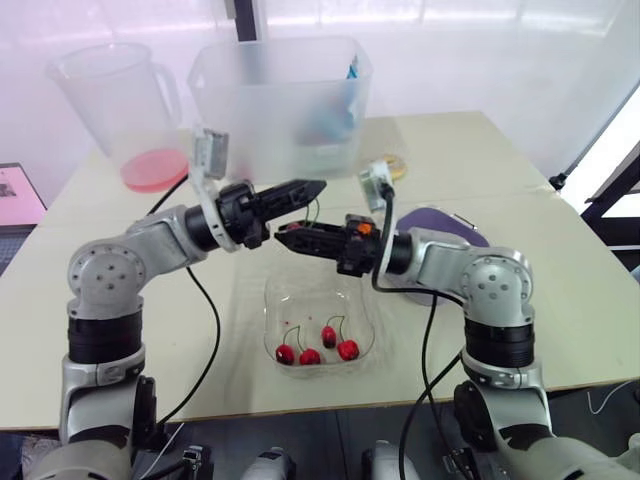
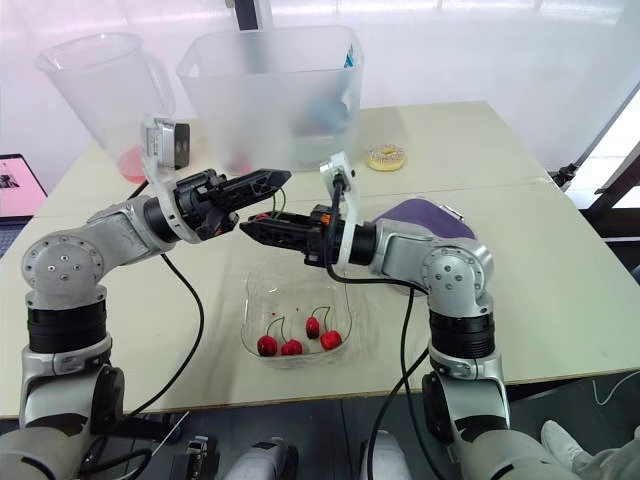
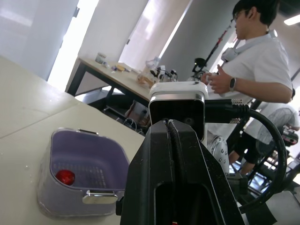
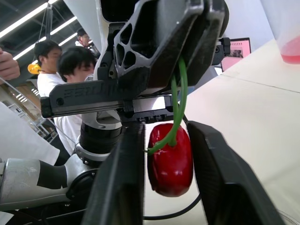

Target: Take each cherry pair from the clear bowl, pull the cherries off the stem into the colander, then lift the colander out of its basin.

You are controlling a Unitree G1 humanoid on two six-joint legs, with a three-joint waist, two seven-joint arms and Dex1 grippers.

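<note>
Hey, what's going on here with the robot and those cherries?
The robot is working one cherry off its stem, just beyond the bowl. The left tool pinches the green stem, and the right tool grips the cherry hanging from it. Four more cherries lie in the clear bowl. One loose cherry is already in the purple colander, which sits in its basin.

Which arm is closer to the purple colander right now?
Right. The right arm reaches across just in front of the colander; the left arm is on the clear bowl's opposite side.
</note>
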